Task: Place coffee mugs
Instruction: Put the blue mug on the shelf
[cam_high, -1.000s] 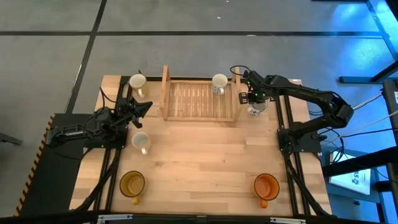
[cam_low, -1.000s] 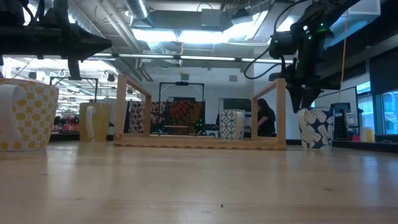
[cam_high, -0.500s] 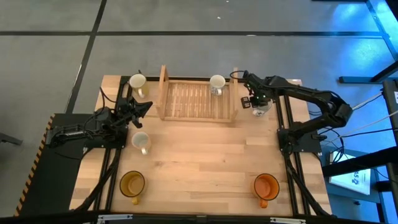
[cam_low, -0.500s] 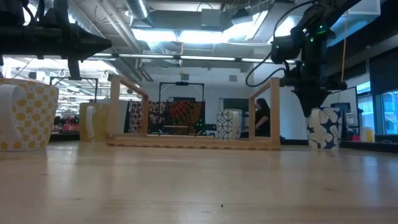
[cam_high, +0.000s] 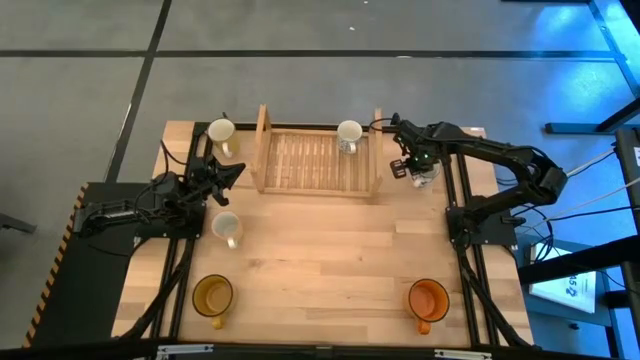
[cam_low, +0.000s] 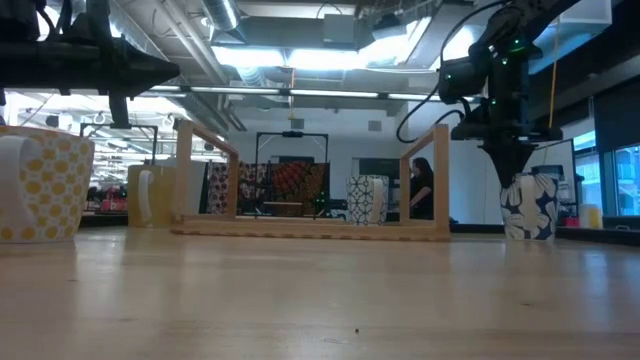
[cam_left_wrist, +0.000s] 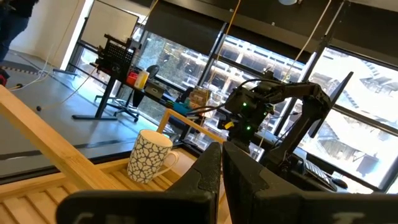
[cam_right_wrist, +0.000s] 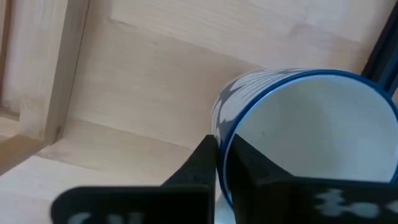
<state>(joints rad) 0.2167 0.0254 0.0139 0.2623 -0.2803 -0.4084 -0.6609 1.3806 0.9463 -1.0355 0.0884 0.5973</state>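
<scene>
My right gripper (cam_high: 418, 166) is shut on a white mug with a blue pattern (cam_low: 527, 208), just right of the wooden slatted rack (cam_high: 318, 160). A patterned white mug (cam_high: 349, 133) stands on its base in the rack's far right corner. A pale mug (cam_high: 220, 132) stands at the far left. A yellow-dotted white mug (cam_high: 227, 228), an amber mug (cam_high: 212, 295) and an orange mug (cam_high: 428, 298) stand on the table nearer me. My left gripper (cam_high: 238, 168) hovers shut, left of the rack. My right gripper pinches the blue-patterned mug's wall at its rim (cam_right_wrist: 219, 134), one finger (cam_right_wrist: 249, 171) inside the mug and the other (cam_right_wrist: 198, 163) outside. The fingers come from above, pointing down. The mug stays upright with its base at table level; whether it rests there I cannot tell.
The rack (cam_low: 310, 228) has tall end posts on its left and right. The arms' black frame rails run along both table sides. Bare wood lies in the middle of the table (cam_high: 320, 250). A person shows in the room beyond the rack (cam_low: 425, 190).
My right gripper has shut on the blue-patterned mug, still upright, which has shifted a little toward the table's right edge. The rack and the mug in it have shifted a little toward the table's left.
</scene>
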